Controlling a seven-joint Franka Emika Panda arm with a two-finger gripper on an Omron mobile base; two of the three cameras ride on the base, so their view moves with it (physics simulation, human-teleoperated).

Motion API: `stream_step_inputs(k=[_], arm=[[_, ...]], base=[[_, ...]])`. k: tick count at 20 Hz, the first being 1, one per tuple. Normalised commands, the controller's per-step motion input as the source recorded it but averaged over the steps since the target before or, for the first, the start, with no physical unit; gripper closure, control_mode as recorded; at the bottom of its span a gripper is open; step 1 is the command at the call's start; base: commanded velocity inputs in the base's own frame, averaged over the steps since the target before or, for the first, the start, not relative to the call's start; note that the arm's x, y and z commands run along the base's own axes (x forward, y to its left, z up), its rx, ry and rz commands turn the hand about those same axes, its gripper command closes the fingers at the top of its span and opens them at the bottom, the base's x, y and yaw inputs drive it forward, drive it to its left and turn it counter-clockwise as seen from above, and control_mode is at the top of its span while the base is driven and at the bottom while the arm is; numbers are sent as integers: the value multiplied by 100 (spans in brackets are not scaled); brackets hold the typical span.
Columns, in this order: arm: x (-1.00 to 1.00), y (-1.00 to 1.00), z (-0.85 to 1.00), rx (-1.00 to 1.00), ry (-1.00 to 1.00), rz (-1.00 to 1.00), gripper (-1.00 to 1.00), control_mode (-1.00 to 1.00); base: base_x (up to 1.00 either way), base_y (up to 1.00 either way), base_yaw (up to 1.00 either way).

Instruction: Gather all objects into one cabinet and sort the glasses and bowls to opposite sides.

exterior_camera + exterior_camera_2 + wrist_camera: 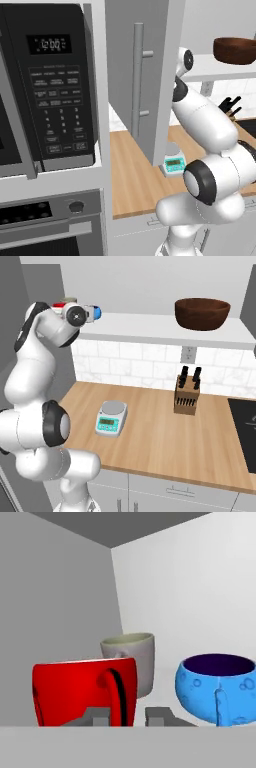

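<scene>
Scene: An open wall cabinet above a wooden counter.
Red mug [85, 689]: stood on the cabinet shelf [145, 323] near its left end, directly ahead of the gripper [129, 716], handle [114, 694] pointing back at the hand.
Gripper: the handle sat between two narrowly parted fingertips; whether they gripped it, I could not tell.
Blue vessel [217, 684]: just right of the mug, apart from it.
Grey cup [132, 659]: behind the mug.
Brown bowl [202, 313]: well apart, at the shelf's right end.

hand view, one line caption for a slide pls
Gripper at the red mug's handle on the cabinet shelf, grey cup behind, blue vessel beside.
</scene>
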Motion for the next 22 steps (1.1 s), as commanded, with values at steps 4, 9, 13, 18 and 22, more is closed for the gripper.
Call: stream_step_inputs(k=[4,9,13,18,22], arm=[[-88,-31,0,0,1,-10,-100,-100],[-71,-23,13,0,0,-10,-100,-100],[-12,-8,35,0,0,-12,-100,-100],[82,0,2,-1,-2,-13,-100,-100],[55,0,-15,0,-2,-7,-100,-100]], base=[[0,0,0],[0,0,0],[0,0,0],[0,0,0],[0,0,0]])
